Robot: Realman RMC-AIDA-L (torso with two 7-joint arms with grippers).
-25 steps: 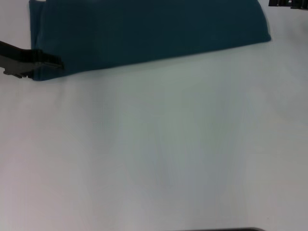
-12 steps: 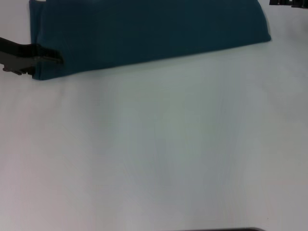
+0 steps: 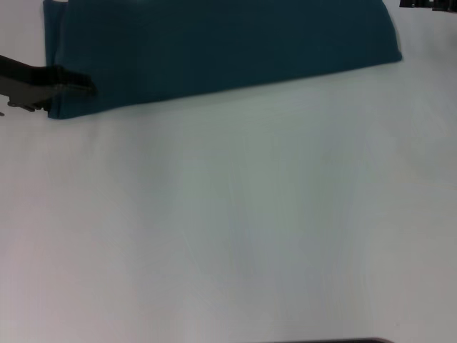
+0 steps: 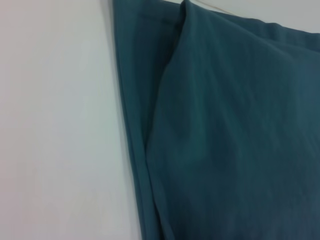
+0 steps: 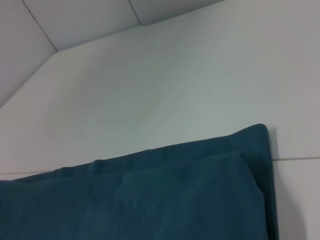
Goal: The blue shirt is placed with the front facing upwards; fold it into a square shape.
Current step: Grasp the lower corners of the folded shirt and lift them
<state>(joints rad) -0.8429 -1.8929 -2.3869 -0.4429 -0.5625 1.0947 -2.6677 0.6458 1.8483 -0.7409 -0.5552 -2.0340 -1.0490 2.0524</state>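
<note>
Blue shirt (image 3: pixel 214 46) folded, no lettering showing.

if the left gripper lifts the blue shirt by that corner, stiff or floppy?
Likely floppy: the blue shirt lies flat in soft stacked layers, so it should drape. The layers may slide apart unless pinched together. The left gripper is at its near-left corner; the far end would probably drag.
</note>
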